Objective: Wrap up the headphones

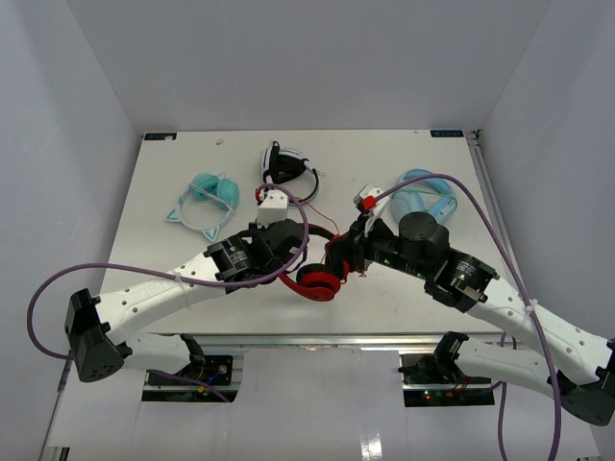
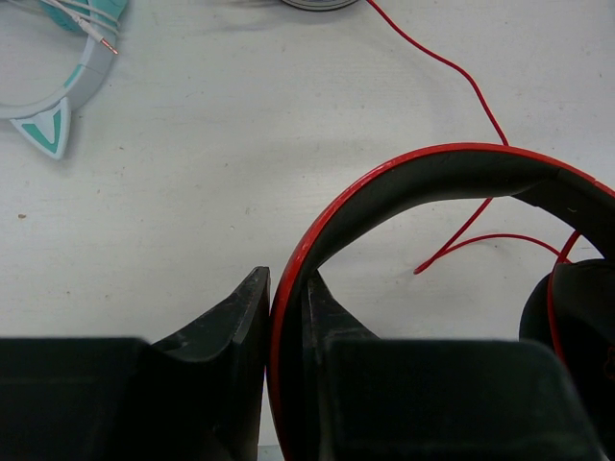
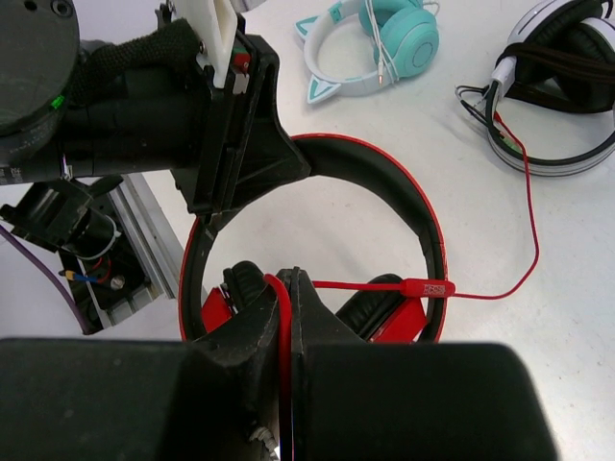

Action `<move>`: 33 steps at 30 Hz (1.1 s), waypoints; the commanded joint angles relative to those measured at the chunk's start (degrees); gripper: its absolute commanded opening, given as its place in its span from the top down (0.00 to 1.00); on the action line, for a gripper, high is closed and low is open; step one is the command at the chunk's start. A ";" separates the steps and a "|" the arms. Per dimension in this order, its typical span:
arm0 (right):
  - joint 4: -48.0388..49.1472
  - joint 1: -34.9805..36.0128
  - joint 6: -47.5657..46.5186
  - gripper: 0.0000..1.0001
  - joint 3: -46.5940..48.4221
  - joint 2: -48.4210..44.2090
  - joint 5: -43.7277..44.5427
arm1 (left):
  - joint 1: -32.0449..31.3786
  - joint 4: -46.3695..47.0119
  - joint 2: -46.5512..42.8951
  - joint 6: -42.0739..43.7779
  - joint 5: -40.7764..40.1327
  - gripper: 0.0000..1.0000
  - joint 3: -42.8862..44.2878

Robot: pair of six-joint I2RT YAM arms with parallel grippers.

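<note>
Red headphones [image 1: 318, 282] hang above the counter [image 1: 384, 158] between the two arms. Left gripper [image 2: 286, 288] is clamped on the headband [image 2: 432, 178] — the right gripper [image 3: 285, 280] is pinched tight on the thin red cable [image 3: 530, 206], near the ear cups.

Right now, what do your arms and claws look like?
The left arm and right arm have white link shells, black cylindrical joints and a looping purple cable each. The left claw and right claw have matte black wedge-shaped fingers. White mounts with red tabs top both wrists.
</note>
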 commanded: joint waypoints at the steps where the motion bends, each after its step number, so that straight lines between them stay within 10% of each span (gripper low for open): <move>1: 7.92 0.36 1.86 0.92 1.13 0.25 -2.31 | 0.18 3.73 -3.39 -2.23 -1.84 1.00 -1.30; 33: 19.23 2.98 11.07 0.86 -7.68 2.51 -13.29 | 0.27 5.31 1.06 -11.90 -4.28 1.00 2.88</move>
